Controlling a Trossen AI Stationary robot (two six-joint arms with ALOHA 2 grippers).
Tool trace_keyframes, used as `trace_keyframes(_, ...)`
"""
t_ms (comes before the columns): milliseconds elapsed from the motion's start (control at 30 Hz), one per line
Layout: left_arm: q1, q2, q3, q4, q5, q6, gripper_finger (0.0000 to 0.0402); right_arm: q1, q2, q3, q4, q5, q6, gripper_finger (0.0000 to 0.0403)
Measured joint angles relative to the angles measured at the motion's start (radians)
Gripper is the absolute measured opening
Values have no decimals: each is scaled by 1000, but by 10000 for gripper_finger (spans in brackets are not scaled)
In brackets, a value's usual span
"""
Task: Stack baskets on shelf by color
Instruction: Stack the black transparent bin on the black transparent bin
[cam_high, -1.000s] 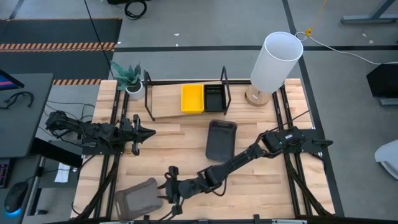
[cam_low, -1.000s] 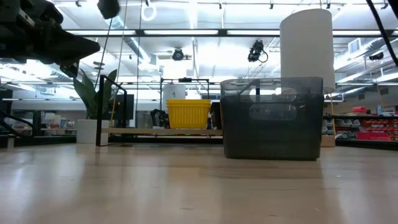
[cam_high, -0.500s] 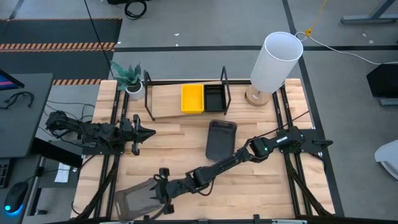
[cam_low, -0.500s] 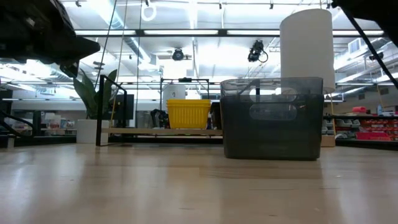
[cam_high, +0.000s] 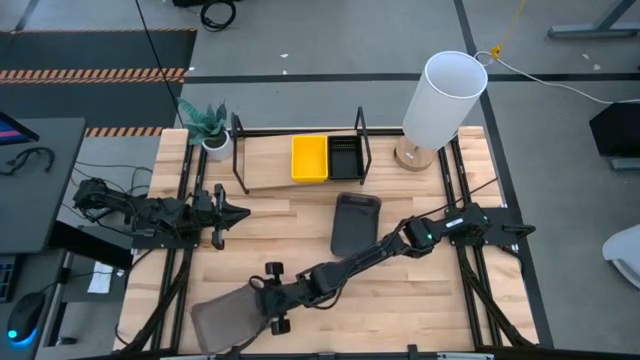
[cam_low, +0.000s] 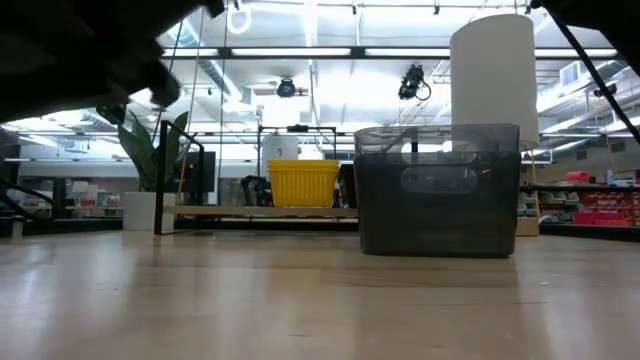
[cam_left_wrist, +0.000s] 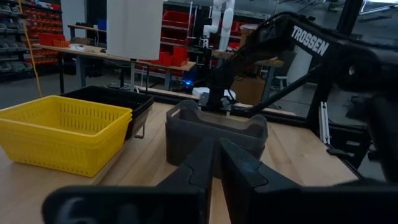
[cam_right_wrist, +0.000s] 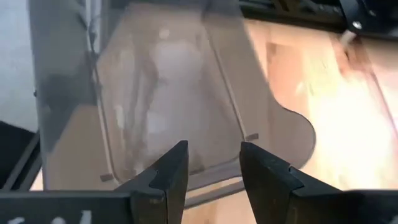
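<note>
One translucent dark grey basket lies at the table's near edge, left of centre, and fills the right wrist view. My right gripper is open at that basket's right end, with its rim between the fingers. A second grey basket stands upright mid-table. A yellow basket and a black one sit side by side on the shelf. My left gripper waits shut at the table's left side. My right gripper comes from the table's right, slanting down, and its open fingers stand on either side of the grey basket's end rim. I cannot tell whether they touch it.
A white cylinder lamp stands at the far right of the table, and a small potted plant at the far left beside the shelf's wire frame. Bare wood lies between the left gripper and the middle basket.
My right gripper has come down onto the near grey basket's right end. That basket has turned a little and now looks darker and tilted. The left arm has kept still.
</note>
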Motion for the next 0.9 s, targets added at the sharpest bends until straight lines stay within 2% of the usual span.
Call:
trace_keyframes(133, 0, 0, 0, 0, 0, 0, 29, -2, -13, 54, -138, 2, 4, 150)
trace_keyframes(733, 0, 2, 0, 0, 0, 0, 28, -18, -88, 51, -469, 23, 29, 150)
trace_keyframes(900, 0, 5, 0, 1, 0, 0, 31, -21, -111, 52, -607, 38, 62, 150)
